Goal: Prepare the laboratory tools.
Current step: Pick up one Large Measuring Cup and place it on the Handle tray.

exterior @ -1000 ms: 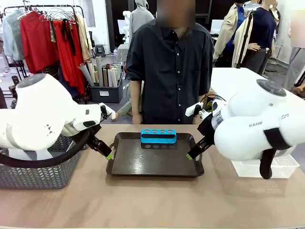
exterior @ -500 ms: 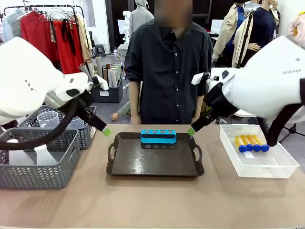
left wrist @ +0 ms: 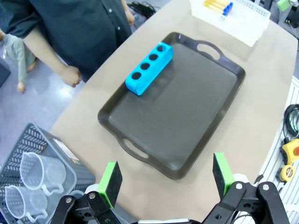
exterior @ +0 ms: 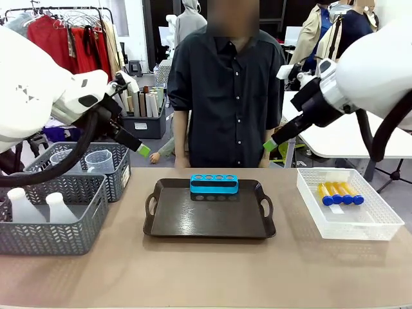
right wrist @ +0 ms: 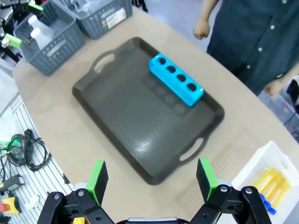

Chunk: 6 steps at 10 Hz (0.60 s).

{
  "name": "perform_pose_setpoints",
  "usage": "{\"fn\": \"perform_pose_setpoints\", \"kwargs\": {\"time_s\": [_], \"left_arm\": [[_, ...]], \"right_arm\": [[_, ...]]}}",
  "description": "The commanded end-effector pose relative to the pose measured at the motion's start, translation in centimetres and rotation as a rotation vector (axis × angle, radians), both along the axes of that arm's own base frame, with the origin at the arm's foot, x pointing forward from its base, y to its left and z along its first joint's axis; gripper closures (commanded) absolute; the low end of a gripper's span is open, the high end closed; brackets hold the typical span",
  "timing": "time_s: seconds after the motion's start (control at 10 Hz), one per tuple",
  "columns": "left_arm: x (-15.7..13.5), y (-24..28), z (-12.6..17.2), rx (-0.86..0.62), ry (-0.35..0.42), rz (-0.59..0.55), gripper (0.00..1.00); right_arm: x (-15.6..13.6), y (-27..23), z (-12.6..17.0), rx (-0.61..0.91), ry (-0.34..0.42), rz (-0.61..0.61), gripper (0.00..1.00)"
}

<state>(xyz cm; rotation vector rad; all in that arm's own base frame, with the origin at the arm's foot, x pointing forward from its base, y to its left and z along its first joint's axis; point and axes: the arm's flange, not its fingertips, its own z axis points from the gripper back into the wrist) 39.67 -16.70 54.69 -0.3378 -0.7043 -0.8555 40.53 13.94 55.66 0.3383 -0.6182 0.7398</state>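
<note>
A small blue holed rack [exterior: 214, 183] [left wrist: 149, 68] [right wrist: 176, 79] stands at the far edge of the dark brown tray [exterior: 209, 233]. Blue-capped amber tubes [exterior: 340, 192] [right wrist: 270, 183] lie in the white basket [exterior: 380, 228] on the right. Two white plastic bottles [exterior: 22, 206] sit in the near grey basket, and clear beakers [exterior: 100, 161] [left wrist: 35, 168] in the one behind it. My left gripper [exterior: 139, 148] [left wrist: 166, 175] hangs open high above the tray's left end. High over the right end, my right gripper [exterior: 270, 145] [right wrist: 152, 175] is open too, nothing between its pads.
A person in a dark shirt [exterior: 228, 84] stands at the far side, one hand [left wrist: 72, 74] by the table edge. The grey baskets [exterior: 77, 222] fill the left side of the table. Bare tabletop [exterior: 206, 270] runs along the front.
Both arms have lifted up and apart from beside the tray's handles. The baskets on either side, partly hidden a second ago, now show more fully.
</note>
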Motion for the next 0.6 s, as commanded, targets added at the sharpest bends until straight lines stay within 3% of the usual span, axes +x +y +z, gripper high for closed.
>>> {"fn": "perform_pose_setpoints", "kwargs": {"time_s": [0.0,0.5], "left_arm": [[1.4,0.5,0.2,-0.047,-0.022,-0.02,0.0],[2.6,1.3,1.8,-0.047,-0.043,0.013,0.0]], "right_arm": [[1.3,-1.1,0.8,0.047,-0.009,0.039,0.0],[0.7,-2.2,3.2,0.044,-0.086,0.026,0.0]]}}
